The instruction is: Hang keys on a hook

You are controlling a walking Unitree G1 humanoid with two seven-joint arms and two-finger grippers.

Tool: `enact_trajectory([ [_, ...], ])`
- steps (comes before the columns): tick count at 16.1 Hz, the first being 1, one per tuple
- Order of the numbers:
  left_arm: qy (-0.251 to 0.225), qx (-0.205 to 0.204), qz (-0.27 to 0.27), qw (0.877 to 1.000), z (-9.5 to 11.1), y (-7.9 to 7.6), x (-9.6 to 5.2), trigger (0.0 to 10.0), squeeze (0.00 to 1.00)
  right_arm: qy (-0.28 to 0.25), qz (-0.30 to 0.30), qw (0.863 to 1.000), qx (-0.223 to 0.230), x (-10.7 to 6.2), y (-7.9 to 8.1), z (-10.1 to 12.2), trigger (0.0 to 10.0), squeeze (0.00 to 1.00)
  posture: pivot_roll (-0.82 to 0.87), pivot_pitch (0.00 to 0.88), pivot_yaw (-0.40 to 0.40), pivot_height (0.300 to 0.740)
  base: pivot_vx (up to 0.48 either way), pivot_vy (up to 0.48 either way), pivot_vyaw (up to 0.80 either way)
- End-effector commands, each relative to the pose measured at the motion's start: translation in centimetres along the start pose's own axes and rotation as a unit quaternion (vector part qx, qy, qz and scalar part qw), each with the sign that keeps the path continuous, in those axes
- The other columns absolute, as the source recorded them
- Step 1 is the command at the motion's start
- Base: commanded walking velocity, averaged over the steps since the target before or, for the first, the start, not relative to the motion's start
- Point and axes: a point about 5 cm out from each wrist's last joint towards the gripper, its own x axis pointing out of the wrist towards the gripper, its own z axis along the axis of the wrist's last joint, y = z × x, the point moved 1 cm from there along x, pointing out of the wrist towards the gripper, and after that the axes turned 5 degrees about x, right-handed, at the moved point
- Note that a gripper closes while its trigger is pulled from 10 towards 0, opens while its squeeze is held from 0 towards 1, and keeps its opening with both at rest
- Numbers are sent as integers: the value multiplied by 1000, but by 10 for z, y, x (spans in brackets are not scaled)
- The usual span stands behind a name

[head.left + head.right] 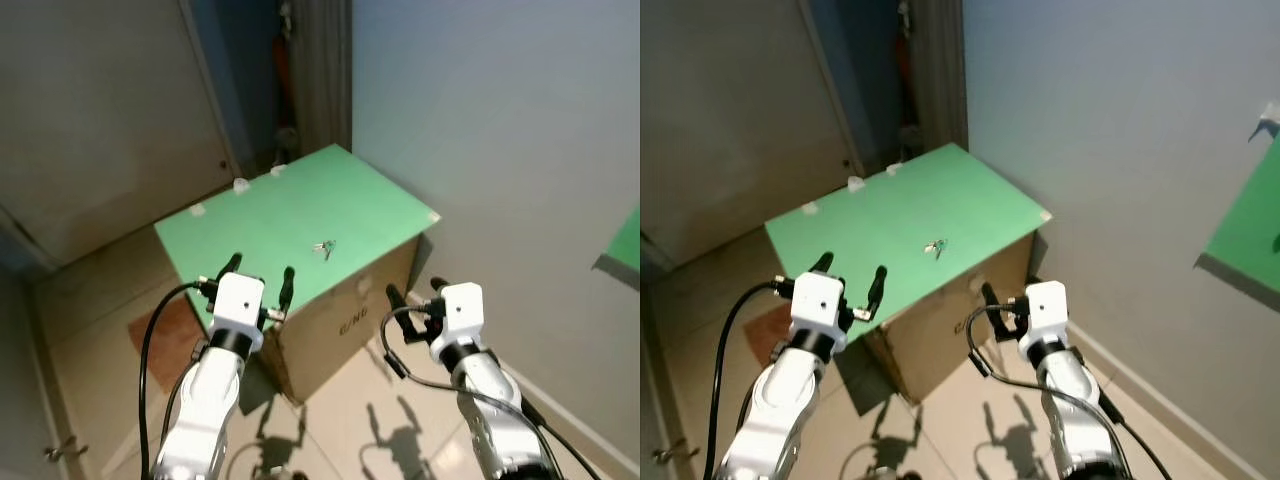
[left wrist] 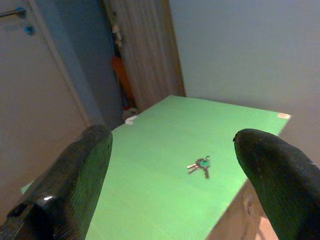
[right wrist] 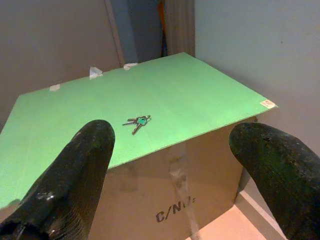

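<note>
both pincers (image 1: 260, 272) (image 1: 413, 291) open — keys (image 1: 323, 248) on green board (image 1: 270, 215)

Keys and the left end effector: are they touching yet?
Apart. In the left wrist view the keys lie on the green board, with bare board between them and the open left end effector.
</note>
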Motion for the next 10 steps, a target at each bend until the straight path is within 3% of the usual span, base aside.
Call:
enact_trajectory([
  [1, -1, -3, 18, 1000, 4, 6, 6, 10000, 0, 4, 4, 1000, 1, -1, 1, -1, 10000, 0, -192, 28, 106, 740, 319, -352, 0],
  [10, 19, -7, 51, 999, -1, 14, 9, 10000, 0, 15, 12, 1000, 4, -4, 3, -5, 10000, 0, -193, 40, 108, 740, 344, -331, 0],
])
